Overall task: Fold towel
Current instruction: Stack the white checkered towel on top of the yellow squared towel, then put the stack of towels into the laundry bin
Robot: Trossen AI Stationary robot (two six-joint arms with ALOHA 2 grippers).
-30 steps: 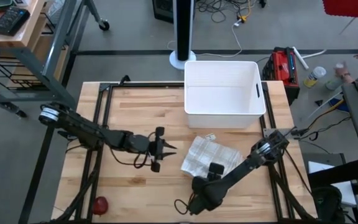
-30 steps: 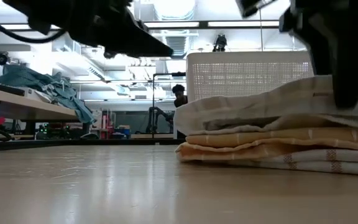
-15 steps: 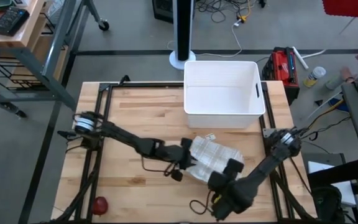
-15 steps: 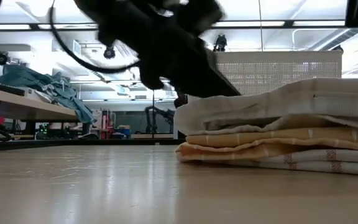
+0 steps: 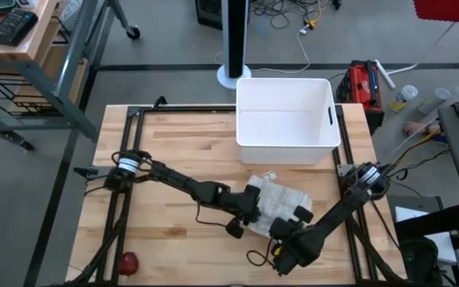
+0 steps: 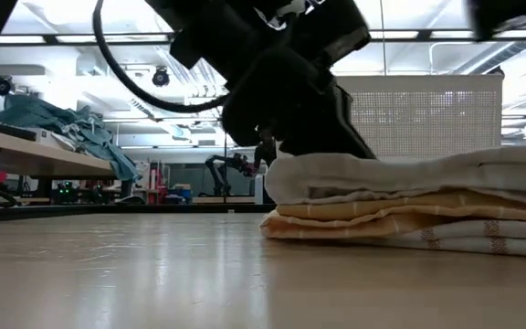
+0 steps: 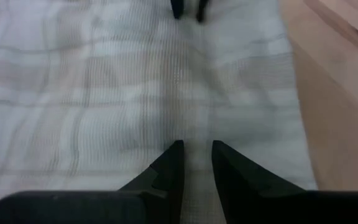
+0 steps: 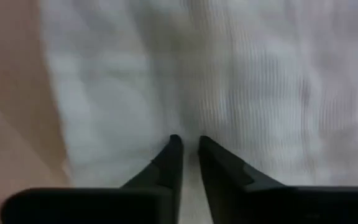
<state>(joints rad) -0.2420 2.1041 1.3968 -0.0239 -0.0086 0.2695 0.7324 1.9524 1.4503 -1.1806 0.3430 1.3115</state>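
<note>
Pressing flat the folded white checked cloth towel (image 5: pixel 281 203) near the table's front, below the white plastic bin (image 5: pixel 287 119), left gripper (image 7: pixel 195 157) and right gripper (image 8: pixel 189 149) both narrow-fingered, holding nothing; next, probably gripping the towel with the right gripper.

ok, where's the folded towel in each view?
High view: towel lies mid-table, in front of the white bin.
Low view: towel at right, stacked in layers, the white bin behind it.
Left wrist view: towel fills the frame.
Right wrist view: towel fills most of it.
Shared landmark: the white bin.
</note>
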